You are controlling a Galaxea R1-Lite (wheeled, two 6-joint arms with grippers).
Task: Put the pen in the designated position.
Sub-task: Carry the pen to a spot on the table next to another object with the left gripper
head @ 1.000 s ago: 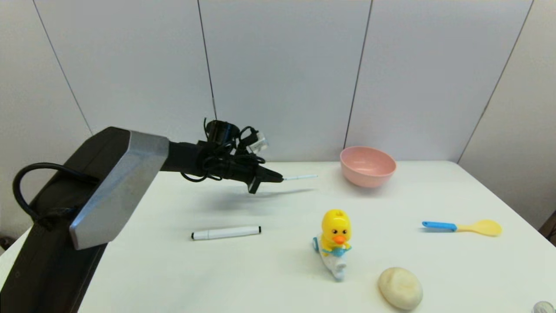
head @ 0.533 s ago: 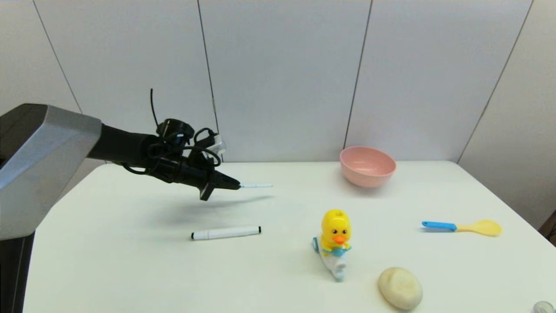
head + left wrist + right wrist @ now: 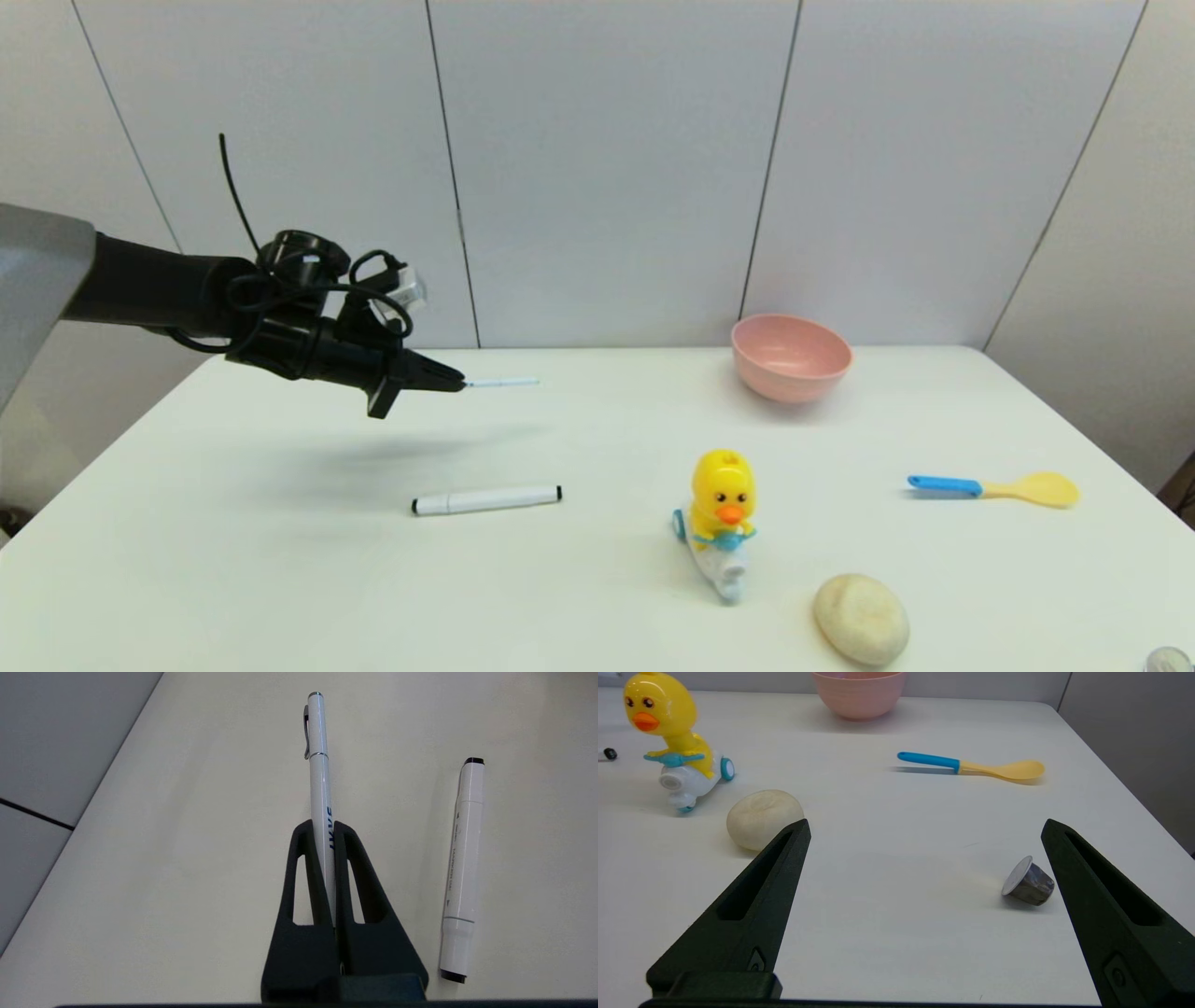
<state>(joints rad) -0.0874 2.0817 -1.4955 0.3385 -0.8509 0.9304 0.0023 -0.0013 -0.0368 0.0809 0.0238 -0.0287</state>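
While clamped on the pen [image 3: 321,784], the left gripper [image 3: 446,380] hangs seemingly above and behind the marker [image 3: 485,500]; the right gripper [image 3: 924,830] gapes.

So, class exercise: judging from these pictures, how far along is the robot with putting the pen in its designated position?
Done: the left gripper has the pen picked up, its fingers shut on the barrel. In hand: the pen is held in the air above the table, beyond the white marker. Left: setting it down and letting go; the pictures show no marked spot. The right gripper is open and idle above the table's right side.
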